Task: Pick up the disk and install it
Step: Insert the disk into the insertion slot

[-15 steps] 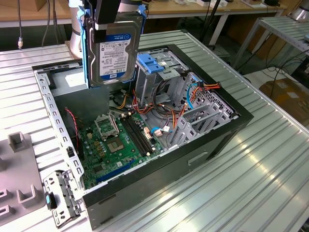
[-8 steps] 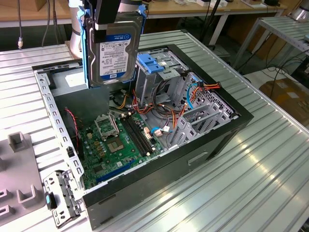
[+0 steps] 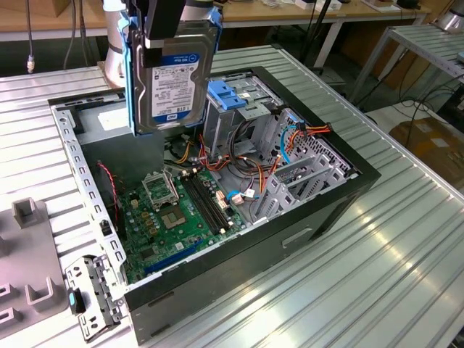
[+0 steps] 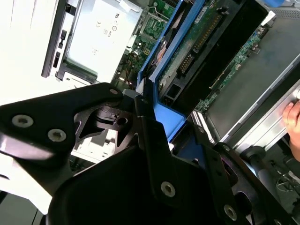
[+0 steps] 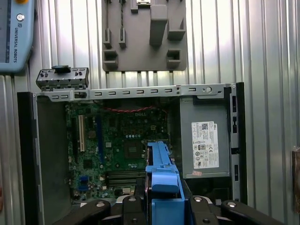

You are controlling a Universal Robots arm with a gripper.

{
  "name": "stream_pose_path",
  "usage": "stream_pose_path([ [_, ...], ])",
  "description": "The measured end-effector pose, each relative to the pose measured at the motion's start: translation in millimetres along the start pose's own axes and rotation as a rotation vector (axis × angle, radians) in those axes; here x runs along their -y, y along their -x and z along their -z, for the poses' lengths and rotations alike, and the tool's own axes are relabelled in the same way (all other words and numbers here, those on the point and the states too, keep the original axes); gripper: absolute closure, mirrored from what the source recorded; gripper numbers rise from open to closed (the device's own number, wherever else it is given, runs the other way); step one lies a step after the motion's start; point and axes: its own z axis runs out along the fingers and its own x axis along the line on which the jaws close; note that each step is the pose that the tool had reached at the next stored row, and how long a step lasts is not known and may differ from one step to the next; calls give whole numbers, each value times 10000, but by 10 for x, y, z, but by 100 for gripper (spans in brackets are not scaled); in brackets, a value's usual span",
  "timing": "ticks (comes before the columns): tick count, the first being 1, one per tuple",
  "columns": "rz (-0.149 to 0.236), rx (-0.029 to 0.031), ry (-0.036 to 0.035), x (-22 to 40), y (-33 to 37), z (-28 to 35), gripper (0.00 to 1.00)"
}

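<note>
Gripper [image 3: 163,40]: we've got it closed tight on the disk [image 3: 174,80], gripping its blue bracket.
Disk: hangs upright just above the open computer case [image 3: 304,232].
Case: inside we see a green motherboard [image 3: 174,214], a metal drive cage [image 3: 246,127] and orange cables [image 3: 315,130].

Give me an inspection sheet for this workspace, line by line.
Surface: ribbed aluminium table, carrying an open black computer case.
Job's things: grey-metal hard disk with white label and blue bracket, upright, lifted above the case, not yet installed.
Clutter: grey plastic fixture tray and a slotted metal bracket beside the case, at the exterior view's left.
Grippers: gripper shut on the disk's upper end.
Cables: orange, red and blue wires loose inside the case.
Surroundings: workbenches behind; a person's hand near a metal edge in the second wrist view.
</note>
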Motion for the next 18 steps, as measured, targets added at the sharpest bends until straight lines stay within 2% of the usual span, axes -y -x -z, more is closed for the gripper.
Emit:
stream_pose_path([
  [2,0,-10,0,2,-39,0,63],
  [5,0,-50,-3,7,-133,-3,63],
  [10,0,-141,-7,17,-302,-7,63],
  [13,0,-182,-10,21,-379,-9,63],
  [18,1,-240,-13,33,-453,-12,63],
])
